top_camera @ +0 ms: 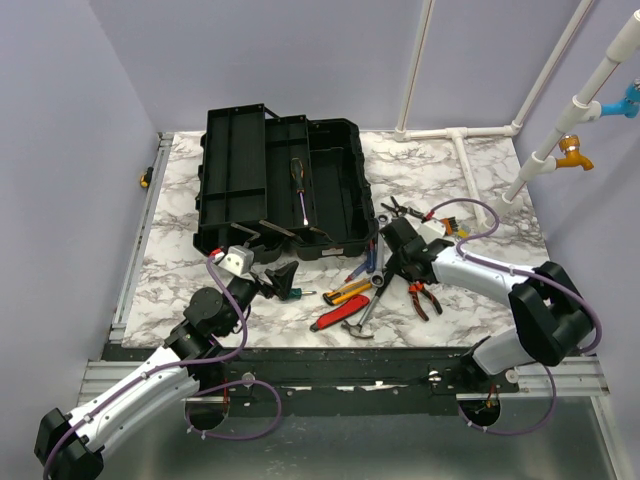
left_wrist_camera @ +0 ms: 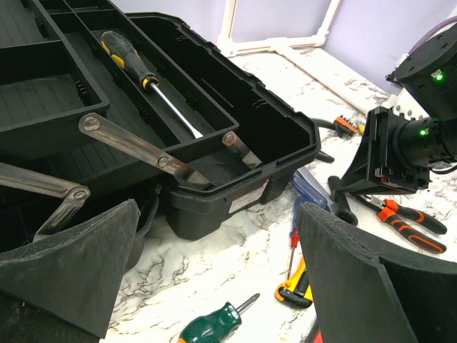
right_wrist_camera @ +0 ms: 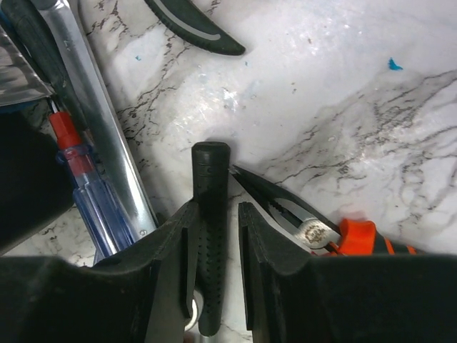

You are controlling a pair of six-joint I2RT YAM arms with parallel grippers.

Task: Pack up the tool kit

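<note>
Black plastic toolbox (top_camera: 320, 250) lying open on the marble table (top_camera: 470, 200), with a yellow-handled screwdriver (top_camera: 298, 190) in its tray. Just off the toolbox's front right corner, the right gripper (right_wrist_camera: 218, 211) straddles a black handle (right_wrist_camera: 211, 179), one finger touching it and the other a sliver away; whether it is clamped cannot be told. Orange-handled pliers (right_wrist_camera: 357, 236) and a blue screwdriver (right_wrist_camera: 93, 186) lie beside that handle. Before the toolbox's front wall, the left gripper (top_camera: 278, 278) hangs with jaws wide apart, holding nothing, above a green-handled screwdriver (left_wrist_camera: 214, 325).

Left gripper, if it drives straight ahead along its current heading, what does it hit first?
Most likely the toolbox: the open left gripper faces its near front wall, below the swung-out tray. The green-handled screwdriver lies lower, on the table, probably under that line, though depth is hard to judge.
</note>
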